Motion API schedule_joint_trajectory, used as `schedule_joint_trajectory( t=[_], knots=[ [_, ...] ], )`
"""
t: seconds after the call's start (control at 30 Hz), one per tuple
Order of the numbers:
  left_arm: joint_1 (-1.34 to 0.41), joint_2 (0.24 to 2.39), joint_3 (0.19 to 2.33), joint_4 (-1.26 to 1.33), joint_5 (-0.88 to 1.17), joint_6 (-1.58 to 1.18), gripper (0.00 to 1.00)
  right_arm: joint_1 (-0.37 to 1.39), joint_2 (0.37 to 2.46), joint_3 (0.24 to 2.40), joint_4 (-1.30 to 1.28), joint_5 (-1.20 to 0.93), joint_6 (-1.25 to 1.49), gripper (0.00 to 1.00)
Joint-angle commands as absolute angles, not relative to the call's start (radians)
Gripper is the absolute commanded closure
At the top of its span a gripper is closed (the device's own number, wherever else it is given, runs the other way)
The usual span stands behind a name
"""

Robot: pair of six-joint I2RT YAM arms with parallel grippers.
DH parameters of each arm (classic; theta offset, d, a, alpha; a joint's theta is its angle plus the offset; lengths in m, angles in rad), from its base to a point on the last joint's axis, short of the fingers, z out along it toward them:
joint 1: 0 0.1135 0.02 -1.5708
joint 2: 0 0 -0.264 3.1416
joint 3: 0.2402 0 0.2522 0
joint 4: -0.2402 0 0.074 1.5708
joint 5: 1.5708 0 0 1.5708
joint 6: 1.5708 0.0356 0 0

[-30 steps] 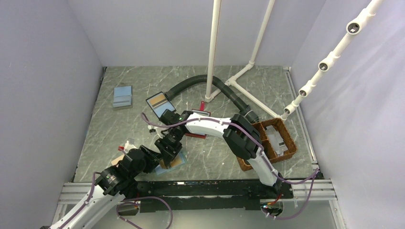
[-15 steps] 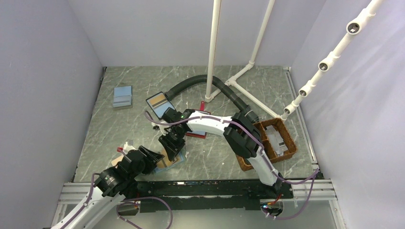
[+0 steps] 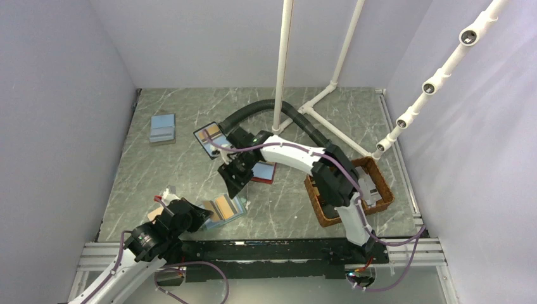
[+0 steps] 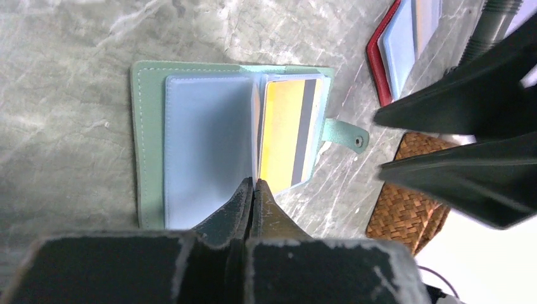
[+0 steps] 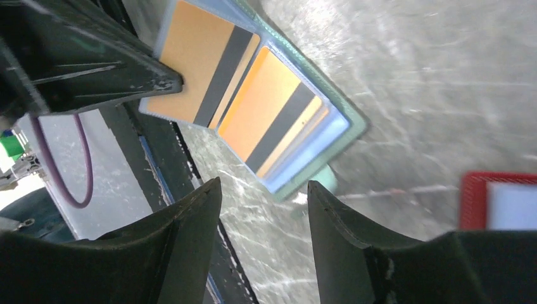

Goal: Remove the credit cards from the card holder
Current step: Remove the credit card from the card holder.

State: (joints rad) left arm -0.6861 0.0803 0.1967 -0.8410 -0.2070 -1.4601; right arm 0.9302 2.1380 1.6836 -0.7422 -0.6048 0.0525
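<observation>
Marble table (image 3: 164, 171), open card holder (image 4: 209, 145) (tan credit cards (image 4: 285, 133) inside)

Open teal-green card holder (image 4: 147, 139) lies on grey marble tabletop (image 3: 164, 171), tan striped plastic cards (image 4: 285, 133) in its sleeves. Red-edged holder (image 3: 265, 172) behind-rt of it; black-edged holder (image 3: 208, 135) further behind; pale blue flat rectangular pad (image 3: 163, 128) far behind-left; brown wicker basket (image 3: 384, 190) well to rt.

Teal card holder (image 4: 147, 145) lies open flat, tan dark-striped credit cards (image 4: 286, 130) tucked inside
</observation>
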Motion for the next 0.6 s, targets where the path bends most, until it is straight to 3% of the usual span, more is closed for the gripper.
schedule_joint_trajectory(
  t=[0.0,0.23,0.4,0.57],
  knots=[
    [-0.684,0.072,0.246,-0.782,-0.223,-1.325,1.0,0.888,1.992,1.675,-0.753,-0.663,-0.043,0.45],
    [-0.684,0.236,0.289,-0.741,-0.2,-1.288,1.0,0.89,1.978,1.648,-0.735,-0.758,-0.033,0.45],
    [-0.685,0.387,0.297,-0.751,-0.185,-1.332,0.63,0.894,2.006,1.644,-0.732,-0.798,-0.016,0.45],
    [-0.685,0.448,0.314,-0.75,-0.192,-1.325,0.6,0.913,2.032,1.631,-0.723,-0.849,-0.004,0.45]
  ],
)
